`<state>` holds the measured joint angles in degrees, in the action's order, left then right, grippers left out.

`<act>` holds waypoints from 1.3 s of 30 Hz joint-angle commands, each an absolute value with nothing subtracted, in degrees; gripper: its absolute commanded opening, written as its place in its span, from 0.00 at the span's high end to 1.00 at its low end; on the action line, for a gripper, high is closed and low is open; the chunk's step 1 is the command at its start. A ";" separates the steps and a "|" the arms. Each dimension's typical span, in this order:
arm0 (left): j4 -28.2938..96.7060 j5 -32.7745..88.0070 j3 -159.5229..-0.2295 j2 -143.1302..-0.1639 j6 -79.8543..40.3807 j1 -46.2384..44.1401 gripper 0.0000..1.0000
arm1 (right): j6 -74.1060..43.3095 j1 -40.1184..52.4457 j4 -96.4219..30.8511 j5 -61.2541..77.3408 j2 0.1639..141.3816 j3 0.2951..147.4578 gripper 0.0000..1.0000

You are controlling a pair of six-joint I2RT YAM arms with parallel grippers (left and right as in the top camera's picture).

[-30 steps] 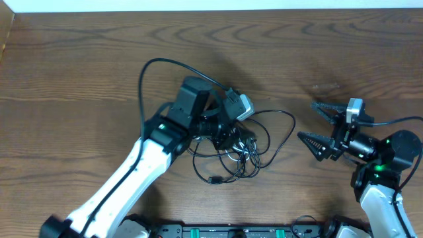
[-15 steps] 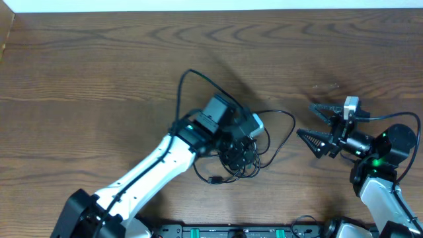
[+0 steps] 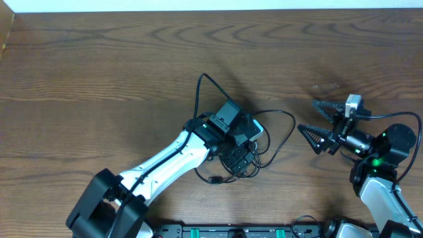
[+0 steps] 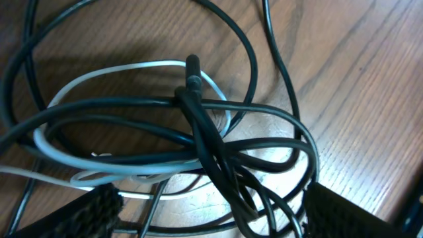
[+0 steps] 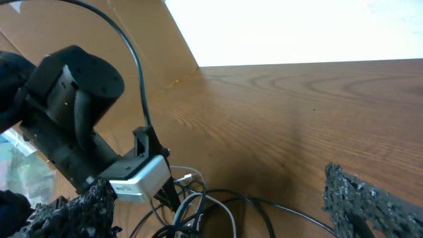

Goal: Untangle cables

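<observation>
Wood-grain tabletop (image 3: 99, 66); left gripper (image 4: 211, 201) jaws wide, straddling tangled black and white cables (image 4: 205, 132), gripping none; right gripper (image 3: 308, 117) jaws wide, empty, beside tangle.

My finger pads (image 4: 99, 206): black plastic, rough, ridged. Cables (image 4: 206, 135): smooth sheath, slight gloss. Table (image 3: 99, 66): matt brown wood grain.

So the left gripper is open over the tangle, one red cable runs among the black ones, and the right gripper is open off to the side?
No: it is a white cable among the black cables, not a red one, as the left wrist view shows. The left gripper is open over the tangle, and the right gripper is open off to the side.
</observation>
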<state>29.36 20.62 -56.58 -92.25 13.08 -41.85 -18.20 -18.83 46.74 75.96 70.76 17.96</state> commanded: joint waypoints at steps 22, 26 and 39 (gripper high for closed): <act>18.20 28.12 -58.11 -79.81 12.34 -41.74 0.92 | -17.12 -15.07 48.05 75.53 70.87 19.14 0.65; 16.05 31.86 -58.11 -75.02 12.29 -40.88 0.93 | -17.10 -11.46 50.94 75.61 70.87 19.14 0.53; 20.27 54.46 -58.11 -71.48 17.08 -32.27 0.92 | -16.03 -8.34 56.07 77.10 70.87 19.14 0.36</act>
<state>19.27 45.76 -56.66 -72.53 12.80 -32.97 -17.08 -8.71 55.53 76.51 70.78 18.26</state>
